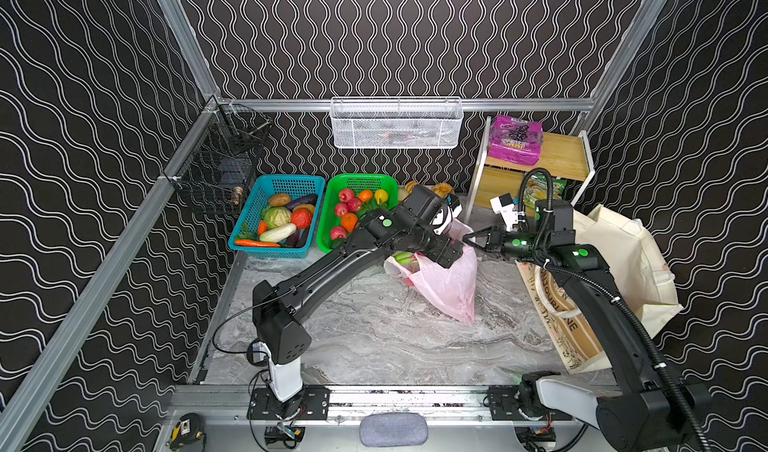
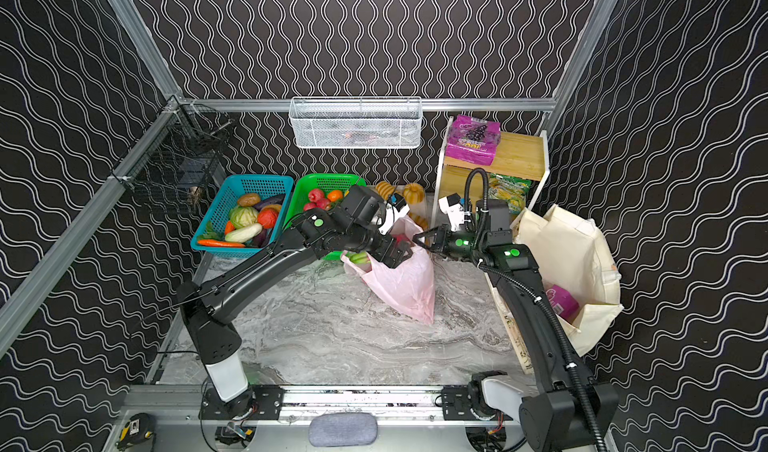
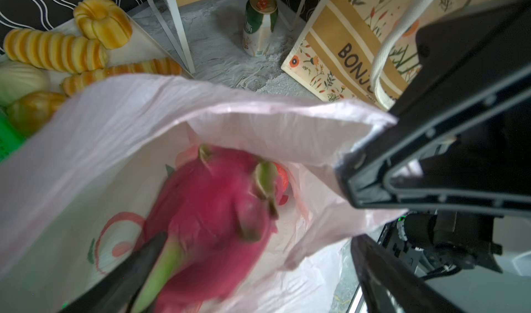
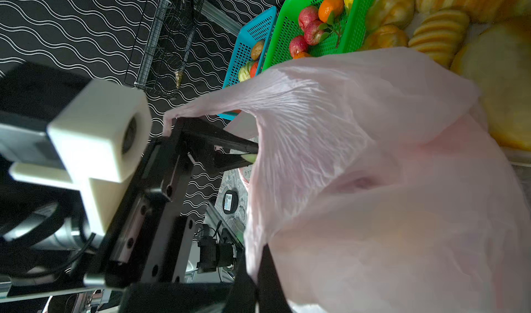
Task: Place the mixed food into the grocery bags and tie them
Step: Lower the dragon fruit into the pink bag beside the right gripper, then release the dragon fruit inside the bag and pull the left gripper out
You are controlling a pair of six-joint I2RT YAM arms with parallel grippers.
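Observation:
The pink plastic carrier [image 1: 444,288] [image 2: 407,288] stands mid-table with its mouth held up. My right gripper [image 1: 467,240] [image 4: 257,257] is shut on its rim. My left gripper [image 1: 451,259] [image 3: 260,239] is at the mouth, jaws wide apart. The pink dragon fruit [image 3: 212,211] sits blurred inside the bag, beside one finger. The cream tote [image 1: 623,254] [image 2: 573,246] slumps at the right with a purple packet [image 2: 561,302] inside. Another purple grape packet [image 1: 515,138] lies on the shelf. A snack bag [image 1: 540,190] sits below it. Small fruits [image 1: 353,209] fill the green basket.
The brown lettered paper bag [image 1: 561,325] [image 3: 344,52] lies under my right arm. A green and white can [image 3: 260,24] stands by the shelf [image 1: 557,155] legs. Bread loaves [image 3: 57,50] lie behind the bag. A blue vegetable basket [image 1: 278,217] sits at the back left, and a white wire basket [image 1: 395,122] hangs on the rear rail.

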